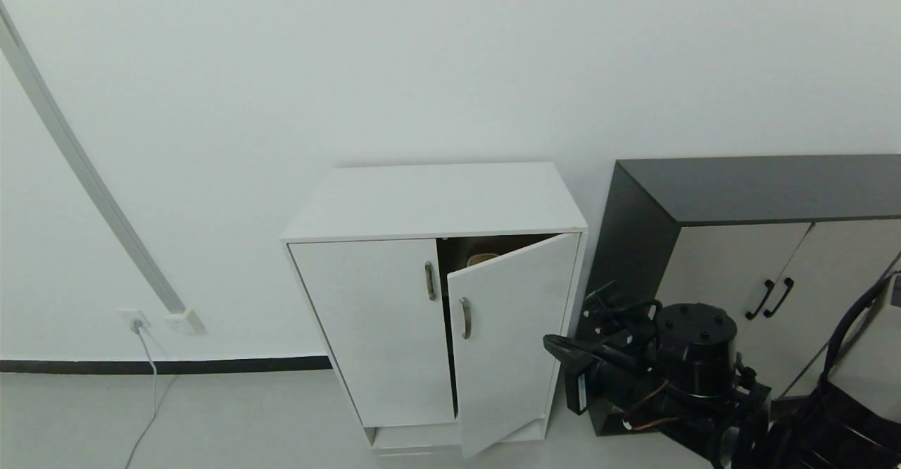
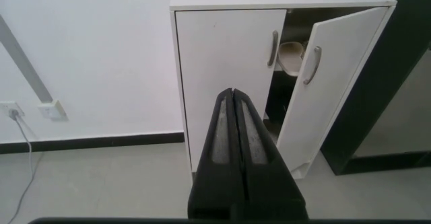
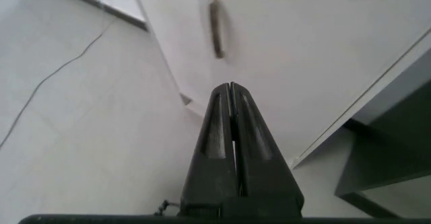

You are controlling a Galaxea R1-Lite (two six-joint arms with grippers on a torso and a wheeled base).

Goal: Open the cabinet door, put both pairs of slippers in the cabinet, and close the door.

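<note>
A plain white wall (image 1: 422, 53) stands behind the white cabinet (image 1: 436, 201), a boxy piece with smooth matte panels and a flat top set against that wall. Just right of the cabinet stands a black sideboard (image 1: 633, 244) with a dark top and pale doors. The floor (image 1: 211, 420) before the cabinet is pale and smooth, and a black skirting strip (image 1: 176, 365) runs from the cabinet's left side along the foot of the wall.

The cabinet's left door (image 1: 373, 328) is flush shut. Its right door (image 1: 510, 335) stands partly swung out, leaving a dark gap between the two.

The right arm (image 1: 676, 370), black with rounded joint housings and loose cables, sits low and just right of the cabinet, in front of the sideboard. A small label on it is too small to read. The right gripper (image 3: 229, 86) points at the outer face of the right door, its tapered black jaws pressed together on nothing; whether it touches the panel cannot be told. The left gripper (image 2: 232, 93) is held in front of the cabinet, aimed at the left door, jaws likewise pressed flat together and empty.

A grey conduit (image 1: 84, 166) slants down the wall left of the cabinet to a wall socket (image 1: 135, 321), from which a grey cable (image 1: 151, 384) trails to the floor.

Each door carries a slim curved metal handle, the left handle (image 1: 430, 280) and the right handle (image 1: 464, 317), flanking the gap. Inside the cabinet, high in the gap, lies a beige slipper (image 1: 482, 258).
</note>
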